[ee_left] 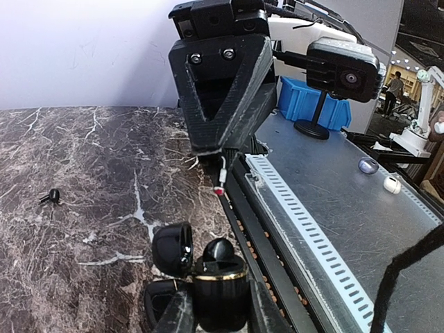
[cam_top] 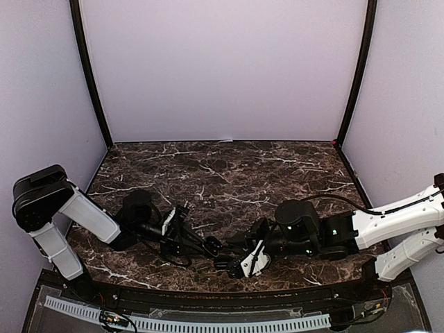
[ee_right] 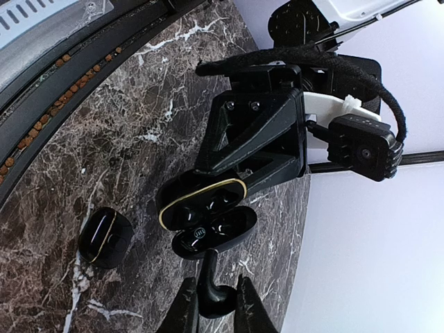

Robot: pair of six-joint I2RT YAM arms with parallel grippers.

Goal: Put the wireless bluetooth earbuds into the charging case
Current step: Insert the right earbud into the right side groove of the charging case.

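Observation:
My left gripper [ee_left: 222,318] is shut on an upright black charging case [ee_left: 220,288] with a gold rim, its lid [ee_left: 172,248] swung open to the left. A black earbud [ee_left: 218,251] pokes out of the case's top. In the right wrist view the open case [ee_right: 201,205] faces me, with glossy wells. My right gripper [ee_right: 216,305] is shut on a black stemmed earbud [ee_right: 215,288], whose stem tip reaches the lid's edge. Both grippers meet low near the table's front middle: left [cam_top: 216,248], right [cam_top: 236,266]. Another black earbud [ee_left: 50,198] lies loose on the marble.
A second black case [ee_right: 104,238] with a gold line lies on the marble beside the held one. The table's front edge [ee_left: 274,229] with a white slotted duct [ee_left: 312,232] runs close to both grippers. A blue bin [ee_left: 305,104] stands beyond that edge.

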